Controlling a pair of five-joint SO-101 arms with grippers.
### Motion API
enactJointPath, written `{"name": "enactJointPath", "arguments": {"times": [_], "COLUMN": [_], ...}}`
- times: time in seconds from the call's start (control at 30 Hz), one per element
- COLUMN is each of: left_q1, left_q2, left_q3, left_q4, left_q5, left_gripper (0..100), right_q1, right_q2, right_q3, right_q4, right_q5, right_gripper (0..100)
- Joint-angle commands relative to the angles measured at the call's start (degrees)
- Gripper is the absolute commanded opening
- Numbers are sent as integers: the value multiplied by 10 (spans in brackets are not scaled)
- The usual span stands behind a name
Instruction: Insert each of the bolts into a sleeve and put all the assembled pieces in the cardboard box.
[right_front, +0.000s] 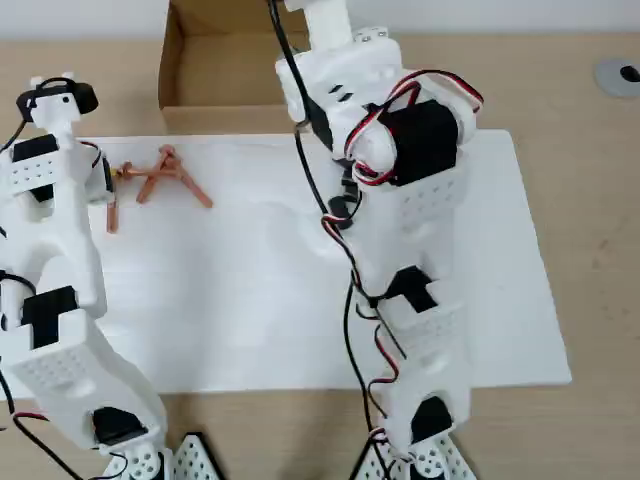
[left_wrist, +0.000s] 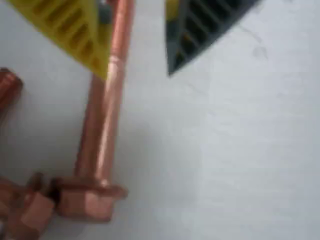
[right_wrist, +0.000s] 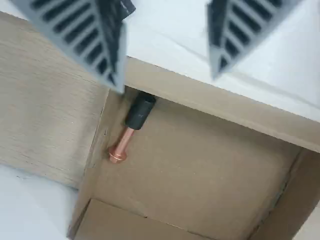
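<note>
Bolt (left_wrist: 102, 135) lying just under the spread left gripper (left_wrist: 136, 74), shank off-centre between the jaws: centre on mid-shank, clear of loose bolts (left_wrist: 22, 212) beside its head, then pinch squarely, leaving spread right gripper (right_wrist: 166, 82) above the cardboard box (right_wrist: 200, 102) with one sleeved bolt (right_wrist: 131, 131) inside.

Two white arms, both with fingers apart.
The left arm (right_front: 55, 270) sits bent and low at its side, and the left gripper (left_wrist: 136, 74) points down with its one yellow and one dark grey finger spread (a wide gap shows between them). The right arm (right_front: 410, 230) stretches far out in front, and the right gripper (right_wrist: 166, 82) hangs with its grey fingers (right_wrist: 85, 25) spread too.
</note>
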Motion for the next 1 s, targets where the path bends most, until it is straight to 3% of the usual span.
{"name": "enactJointPath", "arguments": {"times": [0.0, 0.43, 0.97], "left_q1": [7, 24, 34], "left_q2": [-3, 82, 102], "left_q3": [-45, -125, -119], "left_q4": [-2, 3, 3], "left_q5": [6, 62, 74], "left_gripper": [92, 92, 92], "right_q1": [-14, -26, -26], "right_q2": [-32, -32, -32], "right_q3": [-18, -18, -18], "right_q4": [8, 8, 8], "right_q5": [-6, -6, -5], "right_gripper": [146, 146, 146]}}
